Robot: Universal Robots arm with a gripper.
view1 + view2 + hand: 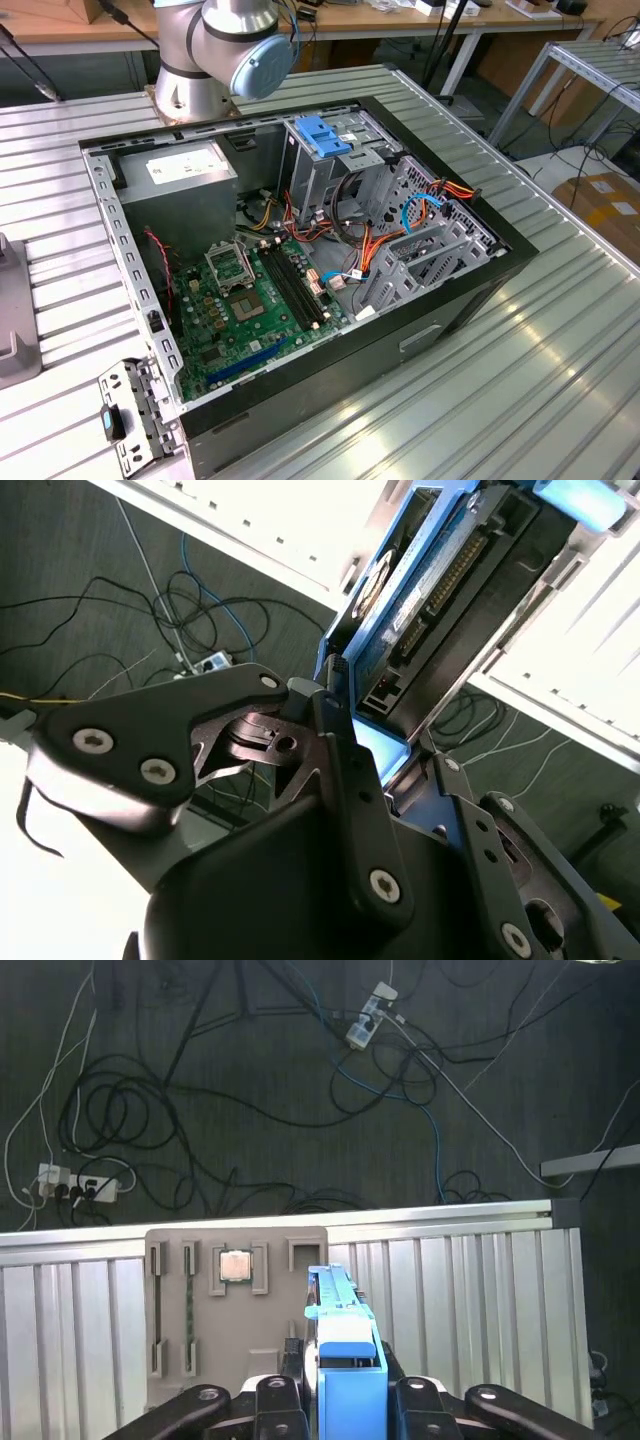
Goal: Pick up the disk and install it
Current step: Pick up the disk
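My gripper (345, 1388) is shut on the disk (338, 1310), a flat drive edged by a bright blue carrier frame, held on edge between the black fingers (280, 1392). In the second wrist view the disk (440, 590) sticks out past the gripper (385, 742), showing its connector side and label, with the blue frame at the gripped end. It hangs in the air above the ribbed metal table (460, 1290), near the table's edge. In the exterior view the arm's base (215, 50) stands behind the open computer case (470, 290).
Under the disk lies a grey parts tray (175, 1290) holding a small square chip (235, 1265). Beyond the table edge, cables (150, 1110) cover a dark floor. Inside the case are a motherboard (250, 300), a power supply (185, 175) and a metal drive cage with a blue bracket (325, 135).
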